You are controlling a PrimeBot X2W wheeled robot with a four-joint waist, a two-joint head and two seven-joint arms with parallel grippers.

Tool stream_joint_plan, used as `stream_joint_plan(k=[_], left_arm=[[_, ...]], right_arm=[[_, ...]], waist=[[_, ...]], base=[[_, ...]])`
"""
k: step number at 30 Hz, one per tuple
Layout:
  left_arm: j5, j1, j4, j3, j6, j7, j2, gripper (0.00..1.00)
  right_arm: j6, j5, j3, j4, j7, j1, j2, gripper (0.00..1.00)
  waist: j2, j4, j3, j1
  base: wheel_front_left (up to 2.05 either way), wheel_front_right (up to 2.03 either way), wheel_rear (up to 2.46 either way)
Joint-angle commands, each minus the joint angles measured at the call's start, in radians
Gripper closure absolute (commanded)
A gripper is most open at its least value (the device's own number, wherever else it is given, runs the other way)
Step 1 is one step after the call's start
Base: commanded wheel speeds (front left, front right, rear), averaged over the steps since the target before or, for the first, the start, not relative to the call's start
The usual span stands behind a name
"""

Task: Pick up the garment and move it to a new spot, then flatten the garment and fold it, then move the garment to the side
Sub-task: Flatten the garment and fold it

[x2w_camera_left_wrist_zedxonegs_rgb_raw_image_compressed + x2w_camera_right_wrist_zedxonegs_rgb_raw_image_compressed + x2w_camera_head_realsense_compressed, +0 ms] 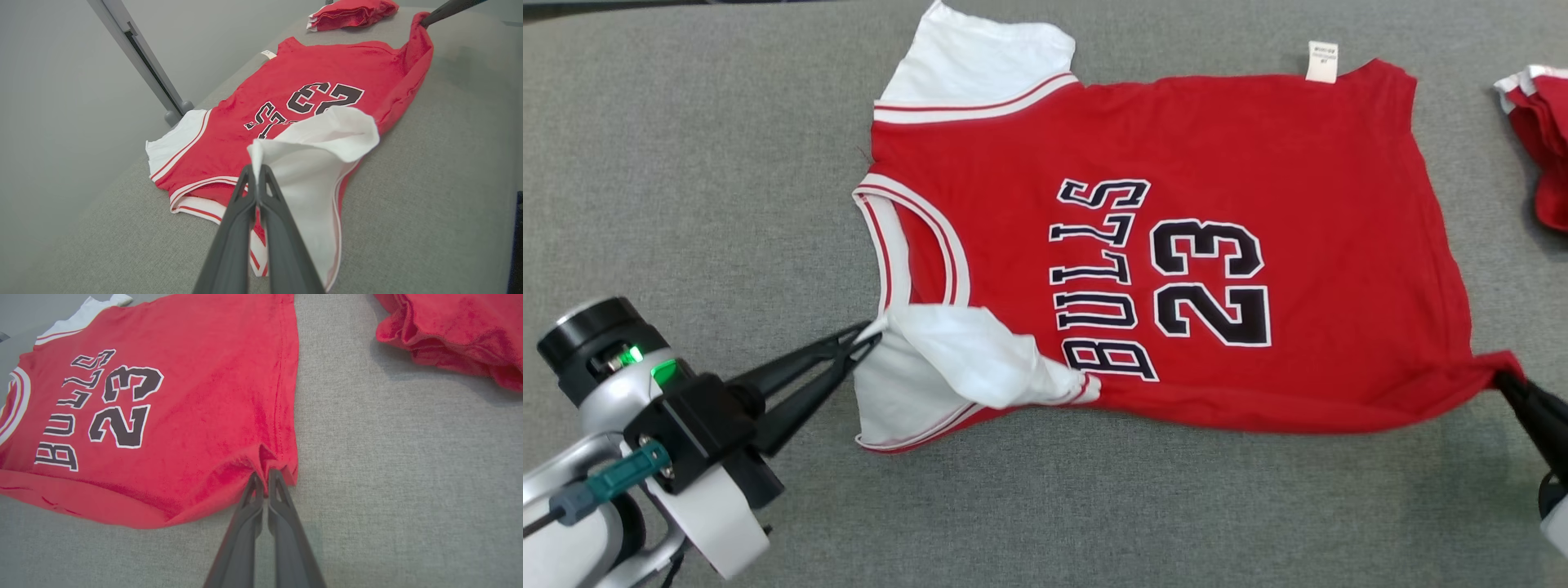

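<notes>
Left tool [872, 332] pinching white sleeve [956, 355]; jersey [1258, 163] reads BULLS 23.

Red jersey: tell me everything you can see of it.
The red jersey lies mostly flat on the gray padded surface, collar toward the robot's left, hem toward its right. Soft knit look; white sleeves with red-striped trim, black white-edged "BULLS 23" print, a white tag at the far hem corner. The near sleeve is lifted and folded over onto the chest, pinched by the left gripper; the right gripper pinches the near hem corner, bunching it.
</notes>
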Motion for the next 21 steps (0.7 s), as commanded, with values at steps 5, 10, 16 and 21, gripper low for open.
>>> stream_joint_plan(k=[5, 10, 16, 21], left_arm=[[0.023, -0.084, 0.054, 0.000, -0.017, -0.020, -0.004, 1.00], [0.074, -0.153, 0.112, -0.024, -0.026, -0.037, -0.015, 1.00], [0.110, -0.234, 0.168, -0.065, -0.032, -0.071, -0.037, 1.00], [0.163, -0.285, 0.224, -0.086, -0.034, -0.103, -0.046, 1.00]], right_arm=[[-0.002, 0.013, -0.007, 0.034, -0.015, -0.094, -0.010, 1.00], [-0.002, 0.008, 0.012, 0.089, -0.046, -0.173, -0.023, 1.00], [-0.002, -0.007, 0.081, 0.147, -0.095, -0.272, -0.042, 1.00], [-0.002, -0.001, 0.124, 0.198, -0.166, -0.330, -0.048, 1.00]], waist=[[0.0000, 0.016, 0.044, 0.0000], [0.0000, 0.021, 0.074, 0.0000], [0.0000, 0.018, 0.112, 0.0000], [0.0000, 0.014, 0.131, 0.0000]], base=[[0.00, 0.00, 0.00], [0.00, 0.00, 0.00], [0.00, 0.00, 0.00], [0.00, 0.00, 0.00]])
